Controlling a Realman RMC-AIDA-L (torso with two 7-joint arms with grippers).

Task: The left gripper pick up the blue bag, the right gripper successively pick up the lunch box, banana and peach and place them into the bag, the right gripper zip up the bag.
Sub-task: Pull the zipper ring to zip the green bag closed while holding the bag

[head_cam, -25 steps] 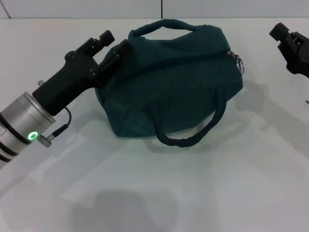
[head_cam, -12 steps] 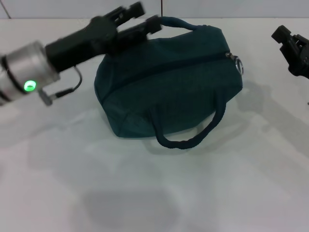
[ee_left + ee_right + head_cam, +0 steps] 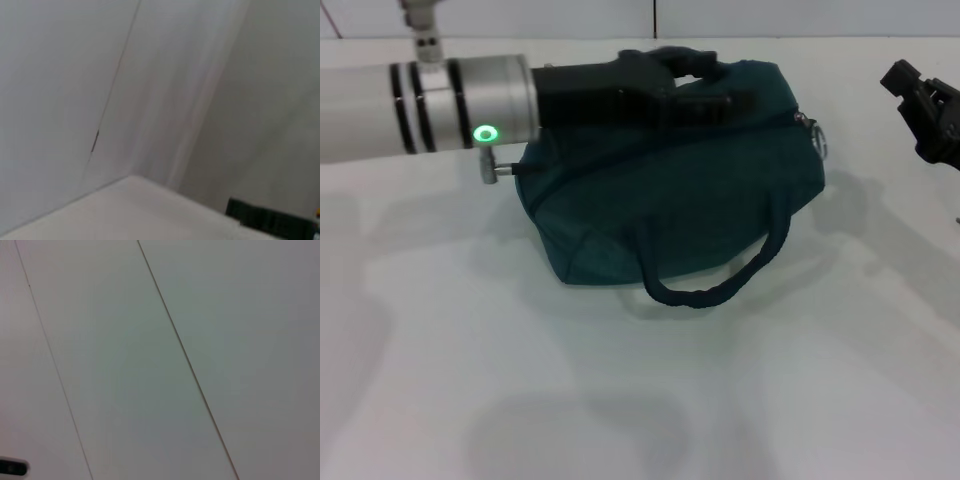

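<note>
A dark teal fabric bag (image 3: 690, 190), soft and rounded with rope-like handles, lies zipped shut on the white bench (image 3: 620, 400). The left tool (image 3: 720, 100) reaches across its top by the far handle; its jaws are wide open. The right tool (image 3: 925, 105) waits well apart. No loose food shows, but the task looks only just begun.

Left gripper (image 3: 735, 103) over blue bag (image 3: 700, 190) top; right gripper (image 3: 920, 95) apart, table (image 3: 620, 400) edge.

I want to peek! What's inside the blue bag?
Nothing inside shows: the blue bag looks zipped shut on the table. The left gripper reaches across its top; the right gripper waits at the side.
</note>
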